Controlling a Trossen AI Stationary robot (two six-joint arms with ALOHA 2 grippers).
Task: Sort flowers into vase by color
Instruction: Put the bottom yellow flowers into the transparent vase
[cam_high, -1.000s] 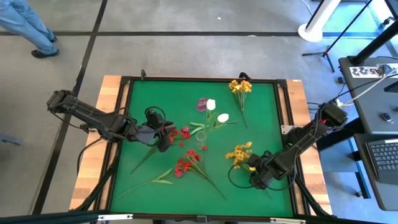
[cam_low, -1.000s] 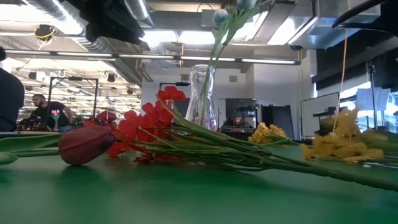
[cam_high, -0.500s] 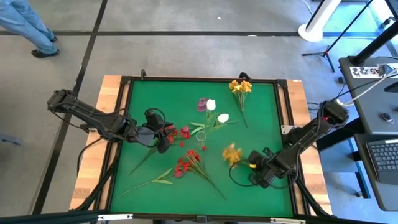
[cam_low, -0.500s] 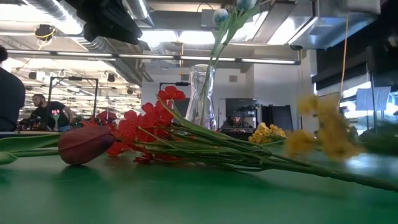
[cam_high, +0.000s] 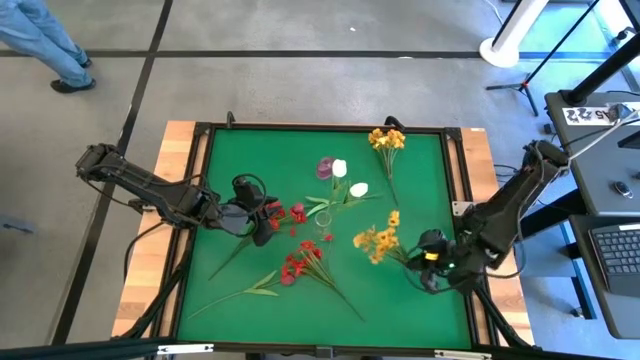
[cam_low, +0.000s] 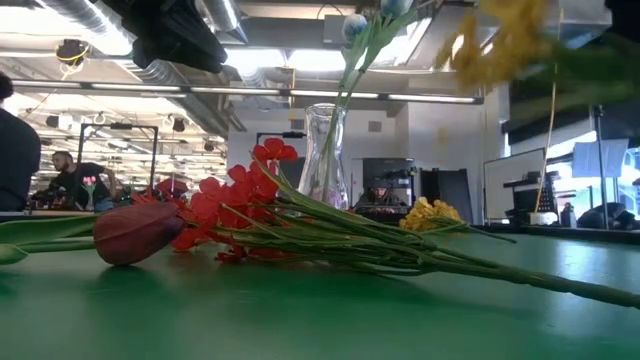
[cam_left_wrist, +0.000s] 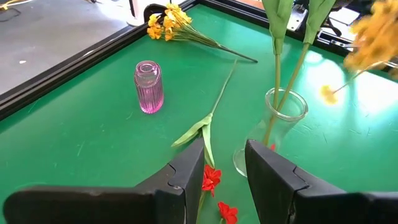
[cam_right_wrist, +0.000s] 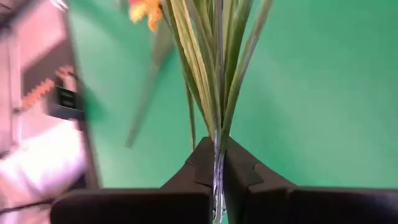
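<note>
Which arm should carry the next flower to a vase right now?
Right. The right gripper is already shut on the yellow spray and has it off the mat. The left gripper hovers with open jaws over a red flower.

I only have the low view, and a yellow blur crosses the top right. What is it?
Observer: The right gripper is shut on the stems of a yellow-orange spray, holding it above the mat.
Operator: And the left gripper?
Observer: The left gripper is open, just over red blossoms near the clear vase.
Operator: Is there any other vase?
Observer: Yes, a pink vase stands upright beyond it.
</note>
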